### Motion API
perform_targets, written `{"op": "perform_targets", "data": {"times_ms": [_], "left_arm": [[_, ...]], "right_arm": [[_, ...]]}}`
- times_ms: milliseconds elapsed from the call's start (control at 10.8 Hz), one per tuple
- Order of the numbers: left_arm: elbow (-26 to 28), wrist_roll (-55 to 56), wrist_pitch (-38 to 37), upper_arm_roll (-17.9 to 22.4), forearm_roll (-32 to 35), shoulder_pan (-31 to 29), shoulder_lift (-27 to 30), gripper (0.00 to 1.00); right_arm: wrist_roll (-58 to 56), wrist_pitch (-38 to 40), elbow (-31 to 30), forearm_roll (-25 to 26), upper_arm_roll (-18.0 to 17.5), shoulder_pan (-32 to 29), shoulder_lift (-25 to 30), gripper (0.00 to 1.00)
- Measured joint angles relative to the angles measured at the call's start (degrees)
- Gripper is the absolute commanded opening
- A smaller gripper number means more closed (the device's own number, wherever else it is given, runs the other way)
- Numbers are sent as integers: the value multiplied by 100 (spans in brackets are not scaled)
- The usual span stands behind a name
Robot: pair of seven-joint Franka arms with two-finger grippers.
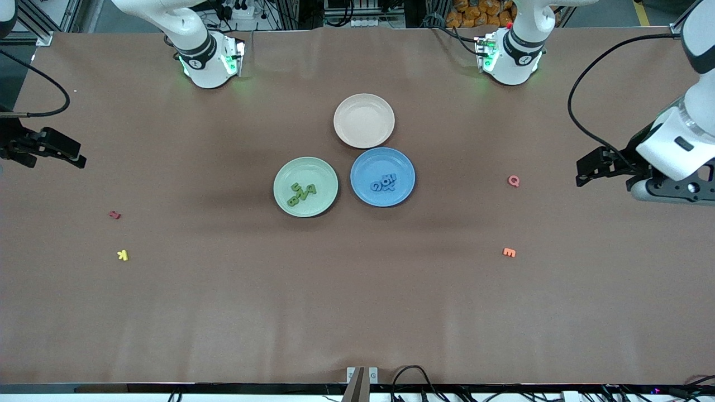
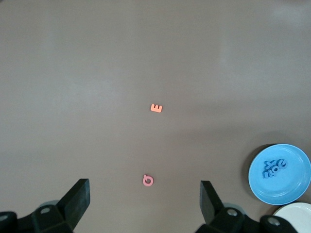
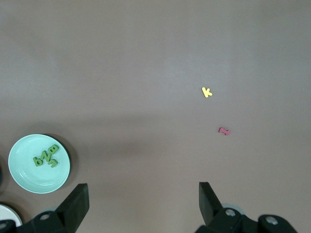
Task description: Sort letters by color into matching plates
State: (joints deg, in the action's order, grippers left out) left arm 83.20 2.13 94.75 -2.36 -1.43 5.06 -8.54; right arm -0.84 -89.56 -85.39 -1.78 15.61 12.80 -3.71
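Now, round matte plates (image 1: 329,173), foam letters (image 1: 300,192)

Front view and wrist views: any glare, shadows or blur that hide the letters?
Front view: even light, soft shadow bands on the cloth, green letters and blue letters readable. Left wrist view: sharp, faint shadow bands on the cloth. Right wrist view: a dim band beside the green plate.

You see the pale green plate (image 1: 286,171) and the blue plate (image 1: 403,165) side by side mid-table, rims close, the green one toward the right arm's end; four green letters (image 1: 300,193) lie clustered in the green plate; the blue letters (image 1: 384,182) lie bunched, overlapping, in the blue.
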Motion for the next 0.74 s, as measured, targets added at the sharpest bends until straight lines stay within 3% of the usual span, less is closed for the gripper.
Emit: {"op": "perform_targets", "data": {"times_ms": [739], "left_arm": [[498,-209,-75,167,-2,-174,685,100]], "right_arm": [[0,-92,-1,0,-1,17,-44,100]]}}
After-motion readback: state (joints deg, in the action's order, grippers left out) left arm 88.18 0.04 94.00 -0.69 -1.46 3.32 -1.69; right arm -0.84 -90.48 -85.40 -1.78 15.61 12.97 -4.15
